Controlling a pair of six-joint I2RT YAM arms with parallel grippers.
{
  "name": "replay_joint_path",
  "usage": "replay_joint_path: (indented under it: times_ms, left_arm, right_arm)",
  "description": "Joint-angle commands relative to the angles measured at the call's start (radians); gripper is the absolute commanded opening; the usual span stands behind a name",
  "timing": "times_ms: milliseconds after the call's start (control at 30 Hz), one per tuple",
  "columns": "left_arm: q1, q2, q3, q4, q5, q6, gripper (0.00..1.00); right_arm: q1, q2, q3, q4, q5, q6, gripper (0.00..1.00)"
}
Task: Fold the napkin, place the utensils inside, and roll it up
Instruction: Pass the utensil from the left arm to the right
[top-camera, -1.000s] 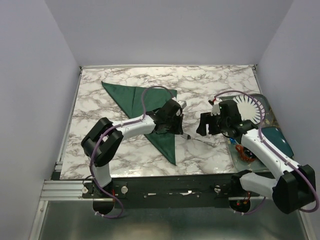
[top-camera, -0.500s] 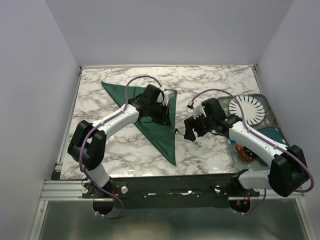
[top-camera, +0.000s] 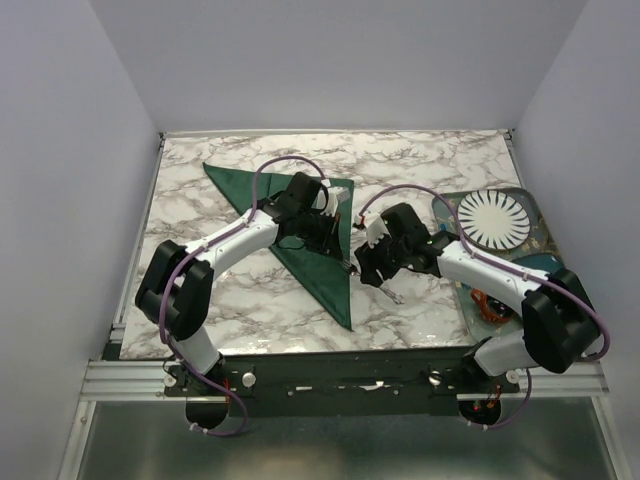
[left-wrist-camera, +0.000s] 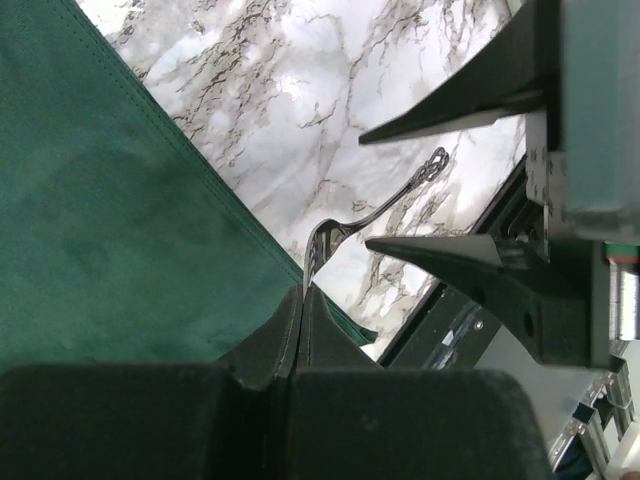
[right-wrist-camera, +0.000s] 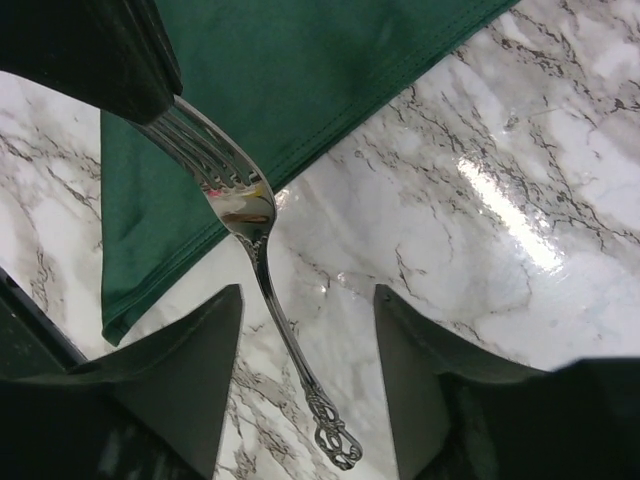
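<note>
1. Napkin (top-camera: 325, 285): dark green cloth, folded to a long triangle. It is lying flat on the marble table (top-camera: 200, 270), with its narrow tip pointing toward the arm bases.

2. Fork (right-wrist-camera: 250, 215): slim silver piece with an ornate handle end. Its tines are sitting at the napkin's right hem, and the handle is running away from the napkin over bare marble. Whether the handle is touching the marble cannot be told.

3. Left gripper (left-wrist-camera: 303, 300): its fingers are pressing together on the fork's tines, right at the napkin's right hem. Its arm is reaching across the napkin's middle.

4. Right gripper (right-wrist-camera: 308, 290): its fingers are standing spread apart, one on each side of the fork's handle and touching neither side. It is hovering just right of the napkin, over marble, facing the left gripper.

5. White ribbed plate (top-camera: 497, 217): it is sitting well to the right of the napkin.

6. Teal dish (top-camera: 560, 275): it is lying farther right of the napkin than the plate, partly under the right arm.
</note>
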Motion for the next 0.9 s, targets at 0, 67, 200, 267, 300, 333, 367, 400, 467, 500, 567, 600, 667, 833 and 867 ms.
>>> replay_joint_path:
  times_ms: [0, 67, 200, 267, 300, 333, 367, 400, 467, 500, 567, 600, 667, 833, 867]
  left_arm:
    - [0.026, -0.019, -0.005, -0.013, 0.049, 0.021, 0.00]
    - [0.041, -0.032, -0.003, -0.018, 0.049, 0.024, 0.00]
    - [0.052, -0.045, 0.000, -0.025, 0.061, 0.029, 0.00]
    - [0.053, -0.050, -0.001, -0.028, 0.061, 0.029, 0.00]
    - [0.055, -0.050, -0.001, -0.028, 0.063, 0.029, 0.00]
    - [0.056, -0.050, -0.001, -0.027, 0.064, 0.029, 0.00]
    - [0.059, -0.050, -0.001, -0.024, 0.066, 0.027, 0.00]
    - [0.061, -0.049, 0.000, -0.021, 0.070, 0.020, 0.00]
    - [0.070, -0.048, 0.014, -0.022, 0.073, 0.016, 0.00]
    - [0.073, -0.050, 0.021, -0.030, 0.067, 0.021, 0.00]
    - [0.105, -0.070, 0.026, -0.036, 0.047, 0.015, 0.00]
    - [0.122, -0.079, 0.025, -0.025, 0.052, 0.004, 0.00]
    - [0.165, -0.102, 0.028, -0.010, 0.064, -0.013, 0.00]
    - [0.253, -0.179, 0.040, 0.007, -0.022, -0.063, 0.41]
    - [0.268, -0.221, 0.043, 0.005, -0.048, -0.079, 0.44]
  right_arm:
    - [0.012, 0.035, 0.027, -0.014, -0.025, -0.022, 0.58]
    - [0.012, 0.030, 0.022, -0.015, -0.032, -0.022, 0.54]
    - [0.012, 0.054, 0.041, -0.029, -0.068, -0.023, 0.41]
    - [0.012, 0.056, 0.045, -0.026, -0.073, -0.026, 0.33]
    - [0.014, 0.059, 0.052, -0.026, -0.084, -0.028, 0.29]
    - [0.012, 0.065, 0.061, -0.027, -0.105, -0.034, 0.23]
    - [0.014, 0.077, 0.088, -0.044, -0.157, -0.037, 0.15]
    - [0.012, 0.094, 0.098, -0.052, -0.176, -0.037, 0.11]
    - [0.012, 0.105, 0.108, -0.055, -0.199, -0.033, 0.01]
    - [0.012, 0.102, 0.113, -0.054, -0.200, -0.031, 0.01]
    - [0.014, 0.094, 0.116, -0.049, -0.212, -0.022, 0.01]
    - [0.012, 0.094, 0.133, -0.050, -0.213, -0.017, 0.01]
    - [0.012, 0.104, 0.154, -0.050, -0.223, -0.003, 0.00]
    - [0.012, 0.195, 0.292, -0.057, -0.291, 0.061, 0.01]
    - [0.014, 0.240, 0.353, -0.058, -0.304, 0.069, 0.00]
